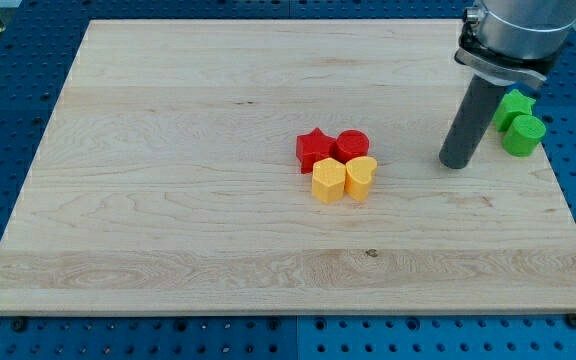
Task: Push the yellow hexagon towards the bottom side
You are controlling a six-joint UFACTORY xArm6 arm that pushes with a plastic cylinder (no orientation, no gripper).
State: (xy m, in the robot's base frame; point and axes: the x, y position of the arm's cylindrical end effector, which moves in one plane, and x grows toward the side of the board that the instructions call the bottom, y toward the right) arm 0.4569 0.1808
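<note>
The yellow hexagon [328, 182] sits near the middle of the wooden board [168, 200], touching a yellow heart [361, 177] on its right. A red star [314, 149] and a red cylinder [352, 145] sit just above them, all in one tight cluster. My tip [454, 163] rests on the board to the right of the cluster, about a hundred pixels from the yellow heart and clear of every block.
A green star [514, 104] and a green cylinder [523, 134] sit at the board's right edge, just right of my rod. The board lies on a blue perforated table [8, 120].
</note>
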